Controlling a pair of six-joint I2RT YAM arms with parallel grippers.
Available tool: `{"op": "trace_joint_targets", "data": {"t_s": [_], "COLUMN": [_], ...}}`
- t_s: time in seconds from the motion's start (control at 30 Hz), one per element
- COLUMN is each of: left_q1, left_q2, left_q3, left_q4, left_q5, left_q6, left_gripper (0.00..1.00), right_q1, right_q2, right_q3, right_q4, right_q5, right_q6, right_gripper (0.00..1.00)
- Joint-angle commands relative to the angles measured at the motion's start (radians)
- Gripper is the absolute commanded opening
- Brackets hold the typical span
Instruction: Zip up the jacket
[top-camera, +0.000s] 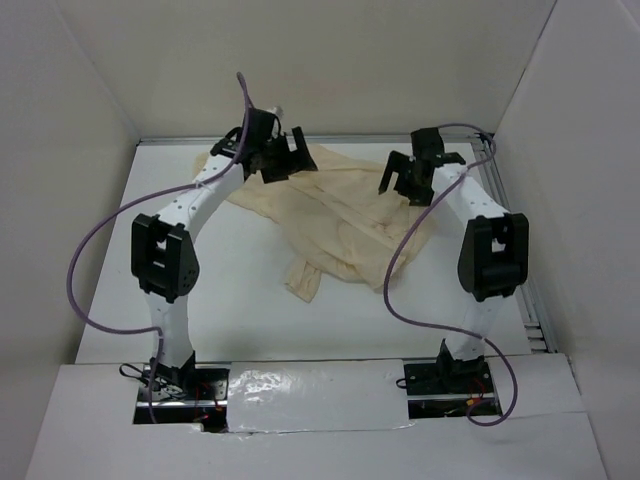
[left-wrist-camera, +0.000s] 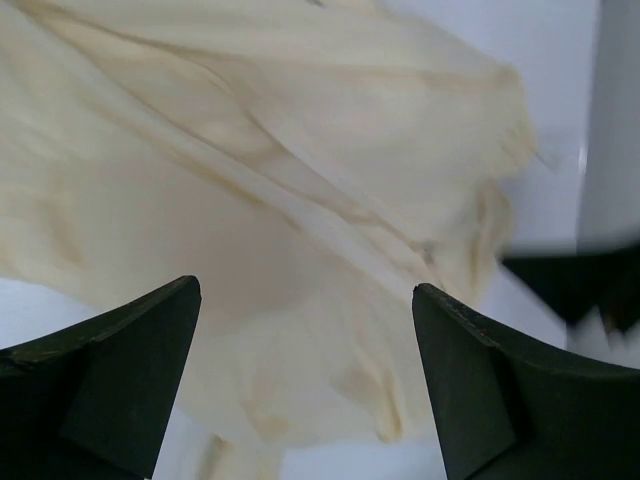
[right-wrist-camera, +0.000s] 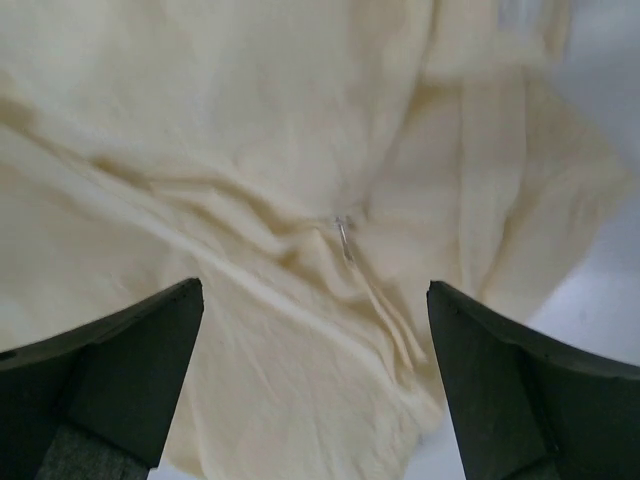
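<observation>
The cream jacket (top-camera: 330, 215) lies crumpled on the white table, spread from far left to centre right, with a sleeve hanging toward the near side. My left gripper (top-camera: 283, 158) is open and empty above the jacket's far left part; the left wrist view shows folded fabric (left-wrist-camera: 250, 200) below its jaws. My right gripper (top-camera: 405, 178) is open and empty above the jacket's right part. The right wrist view shows the small metal zipper pull (right-wrist-camera: 344, 233) on the fabric (right-wrist-camera: 200, 150) between and ahead of its fingers, with the zipper line running toward the hem.
The white table (top-camera: 250, 300) is enclosed by pale walls on the left, far and right sides. A metal rail (top-camera: 520, 260) runs along the right edge. Purple cables (top-camera: 90, 250) loop off both arms.
</observation>
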Motion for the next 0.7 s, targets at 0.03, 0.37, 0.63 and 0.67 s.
{"op": "trace_joint_targets", "data": {"t_s": [0.03, 0.37, 0.63, 0.67], "left_q1": [-0.106, -0.124, 0.012, 0.028], "left_q2": [-0.090, 0.054, 0.173, 0.185], "left_q3": [-0.192, -0.388, -0.287, -0.264], "left_q4": [0.067, 0.150, 0.059, 0.058], "left_q5": [0.127, 0.305, 0.139, 0.130], "left_q6": [0.000, -0.098, -0.042, -0.034], "left_gripper": [0.99, 0.99, 0.99, 0.99], "right_q1": [-0.051, -0.005, 0.001, 0.005], "right_q2": [0.218, 0.620, 0.308, 0.266], "right_q3": [0.278, 0.721, 0.087, 0.017], "right_q4": [-0.022, -0.143, 0.010, 0.027], "right_q5": [-0.075, -0.218, -0.157, -0.152], "right_q6": [-0.019, -0.003, 0.070, 0.081], "right_gripper": [1.00, 1.00, 1.00, 1.00]}}
